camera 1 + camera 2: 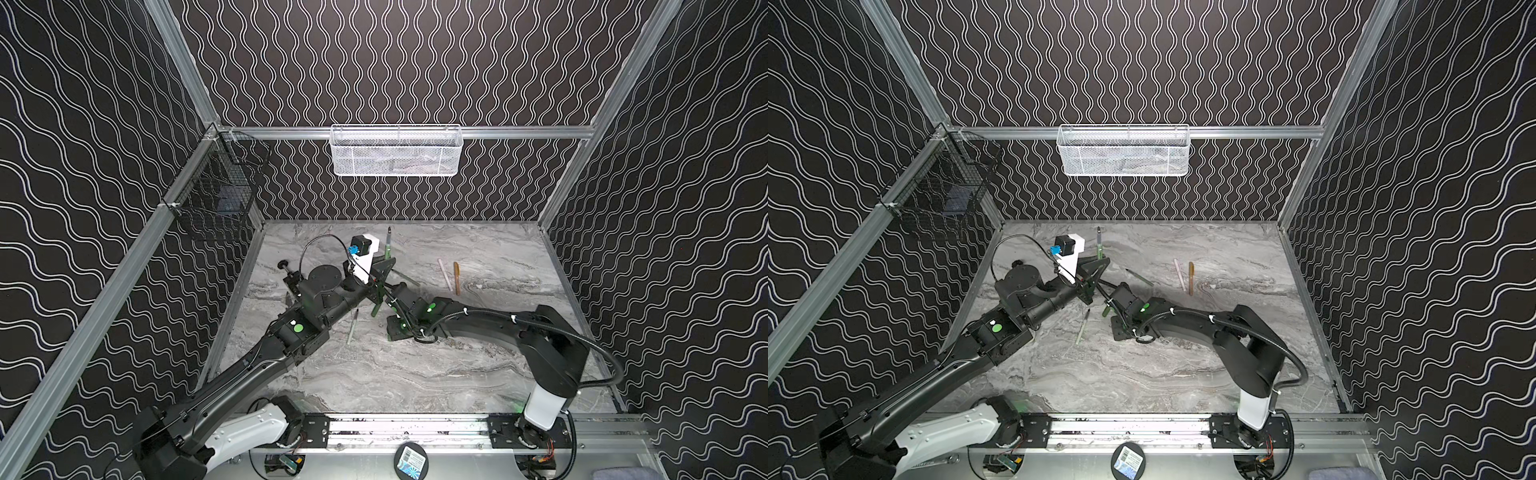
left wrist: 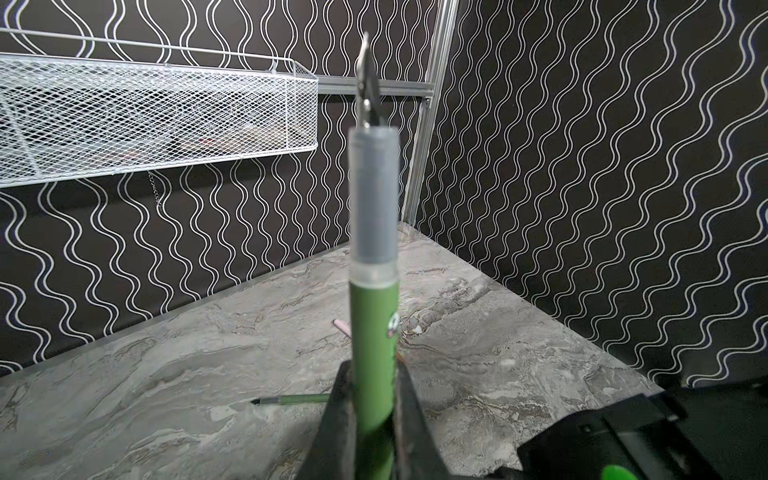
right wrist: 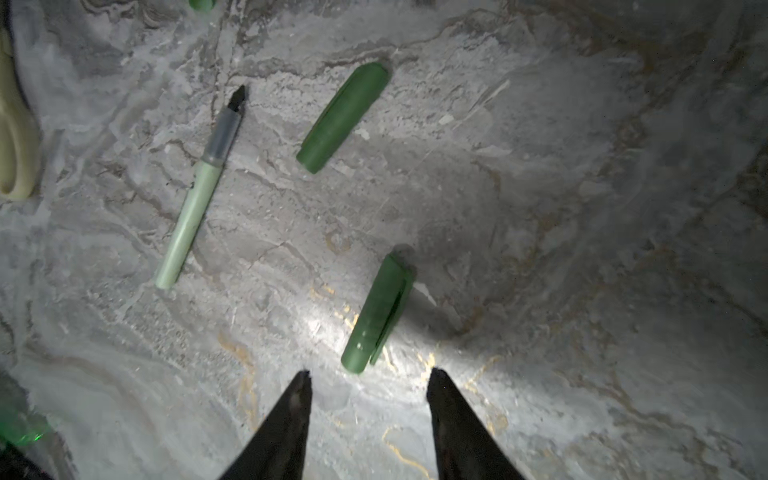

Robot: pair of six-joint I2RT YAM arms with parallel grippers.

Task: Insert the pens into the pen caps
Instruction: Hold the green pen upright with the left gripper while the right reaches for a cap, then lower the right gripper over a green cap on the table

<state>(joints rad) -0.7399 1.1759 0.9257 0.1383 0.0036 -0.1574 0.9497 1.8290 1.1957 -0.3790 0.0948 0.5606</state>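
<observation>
Pen in hand on the left side: my left gripper (image 2: 370,374) is pinched tight on a green pen (image 2: 372,324), gripping low on the barrel. The grey grip section and dark nib point off toward the back wall, clear of the table (image 1: 395,382).

Next over, a pale green pen (image 1: 352,326) lies flat on the marble, uncapped, with its dark tip toward the back. Just beside it, toward the middle, two dark green caps lie loose and apart from each other. One is a plain cap (image 3: 345,118) and the other a clipped cap (image 3: 376,316), clip side showing.

My right gripper (image 3: 370,374) hangs low over the table, jaws spread with nothing between them. The tips sit just short of the clipped cap's near end, not touching it.

Further right, a darker green pen (image 1: 1140,277) lies flat at a slant. Beyond it a pink-white pen (image 1: 445,274) and a tan-gold pen (image 1: 456,278) lie side by side, nearly parallel and well clear of both grippers. I cannot tell whether those two are capped.
</observation>
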